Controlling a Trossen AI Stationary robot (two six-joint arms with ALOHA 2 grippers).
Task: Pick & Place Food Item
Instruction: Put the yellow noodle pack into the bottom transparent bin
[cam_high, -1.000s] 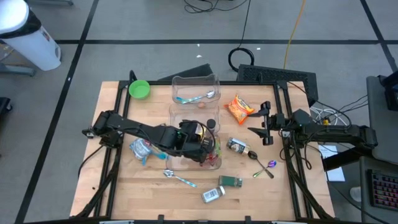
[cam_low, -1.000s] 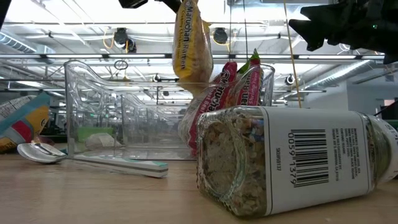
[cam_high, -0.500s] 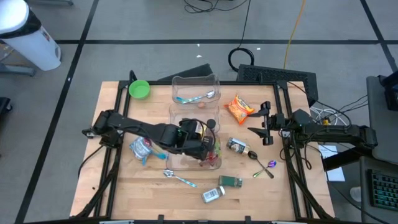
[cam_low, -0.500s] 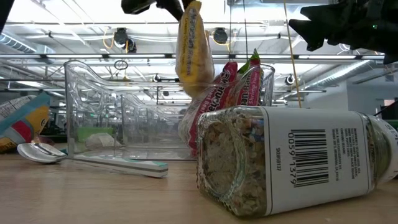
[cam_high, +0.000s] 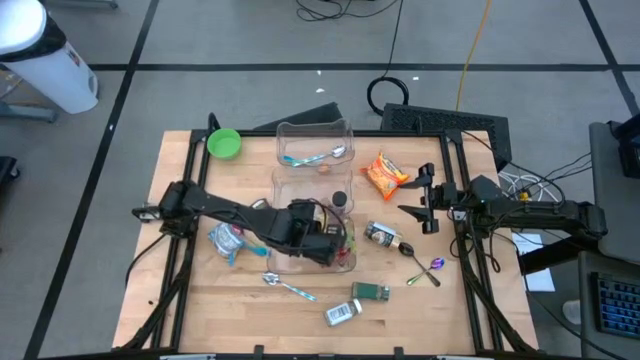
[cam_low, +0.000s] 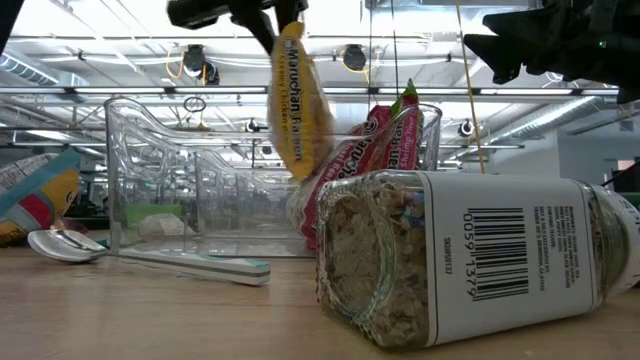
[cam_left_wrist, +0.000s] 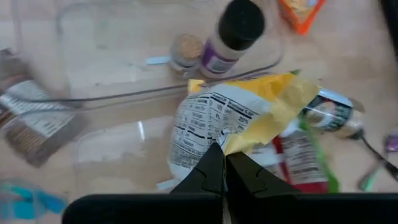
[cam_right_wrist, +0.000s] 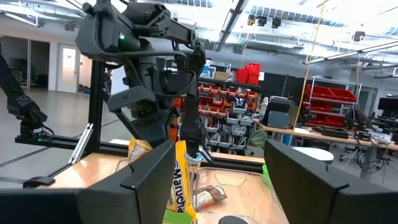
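Observation:
A yellow-and-white ramen packet hangs from my left gripper, which is shut on it over the near clear bin. Red snack packets lean inside that bin. In the low view the yellow packet's lower end reaches below the bin's rim. My right gripper waits open at the table's right side, pointing toward the bins, with nothing between its fingers. My left gripper pinches the packet's crumpled yellow top edge between its two fingers. The fingers come slanting down from the table's left. The packet hangs below them, tilted and clear of the table.
A second clear bin at the far side holds a blue-handled spoon. Around the bins lie an orange chip bag, a green bowl, a blue packet, a spoon and several spice jars, one close to the low camera.
My left gripper has sunk toward the near bin and rolled a little, still shut. The ramen packet has come down with it, tipping so its lower end now sits below the rim line in the low view.

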